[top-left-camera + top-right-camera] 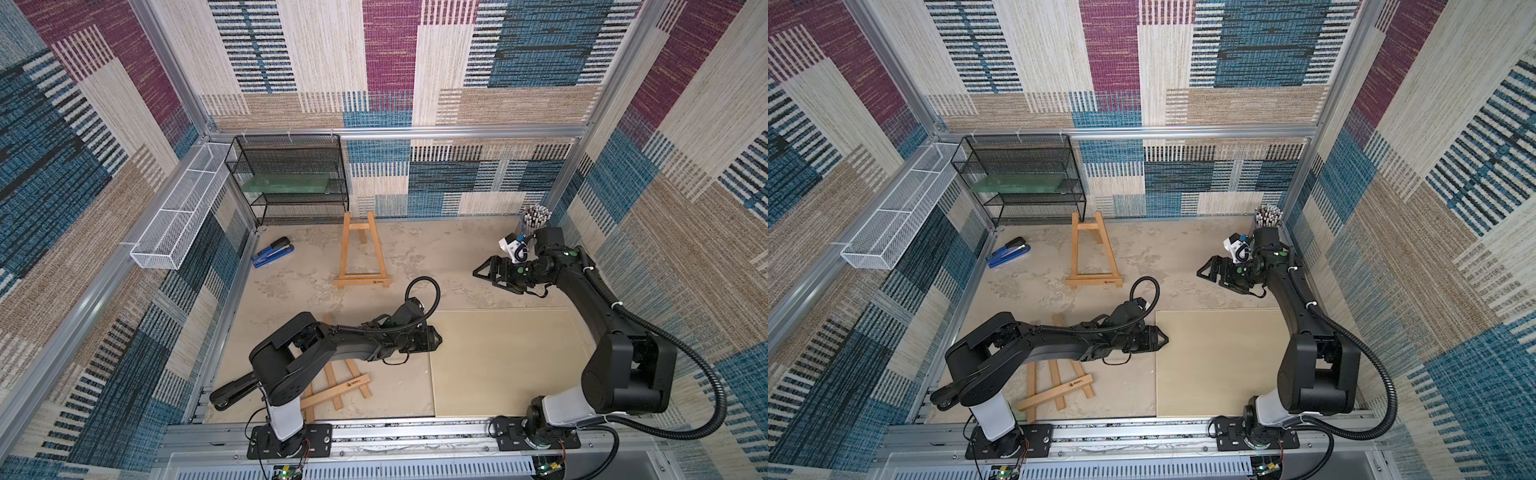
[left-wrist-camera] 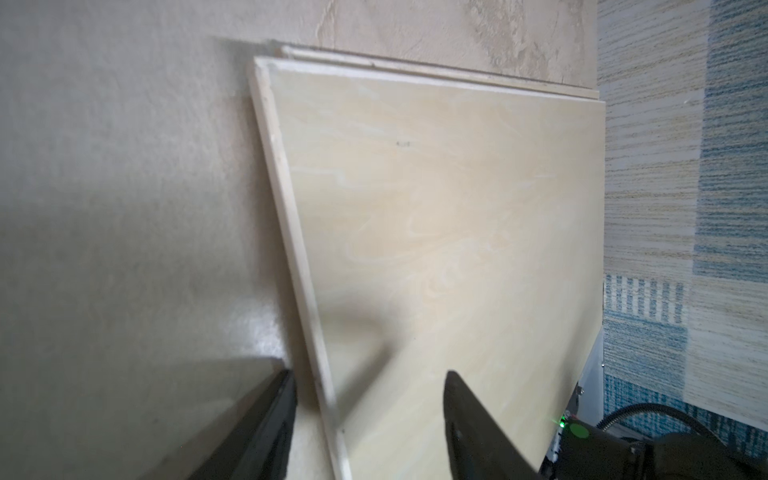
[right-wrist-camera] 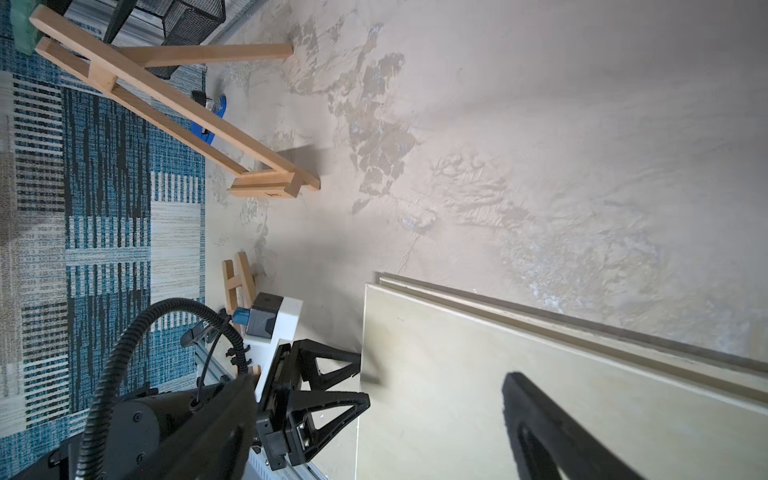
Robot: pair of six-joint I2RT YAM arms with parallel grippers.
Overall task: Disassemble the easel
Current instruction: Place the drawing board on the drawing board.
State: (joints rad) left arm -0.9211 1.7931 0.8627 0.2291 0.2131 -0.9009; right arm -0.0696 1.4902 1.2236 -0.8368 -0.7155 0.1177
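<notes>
Easel (image 1: 360, 253) upright near back edge of worktop (image 1: 436, 249), second easel (image 1: 345, 386) flat at front-left corner under outstretched left arm (image 1: 332, 345), left gripper (image 1: 437, 338) spread at edge of board (image 1: 507, 361), right gripper (image 1: 482, 278) spread, aloft near right edge.

Left hand (image 1: 437, 338) at edge of flat board (image 1: 507, 361).

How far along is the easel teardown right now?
Done: two boards lie stacked flat on the table, and one easel lies flat by the left arm's base. In hand: the left end effector is open, straddling the edge of the top board, gripping nothing; the right end effector hangs open and empty. Left: the second easel stands upright at the back.
</notes>
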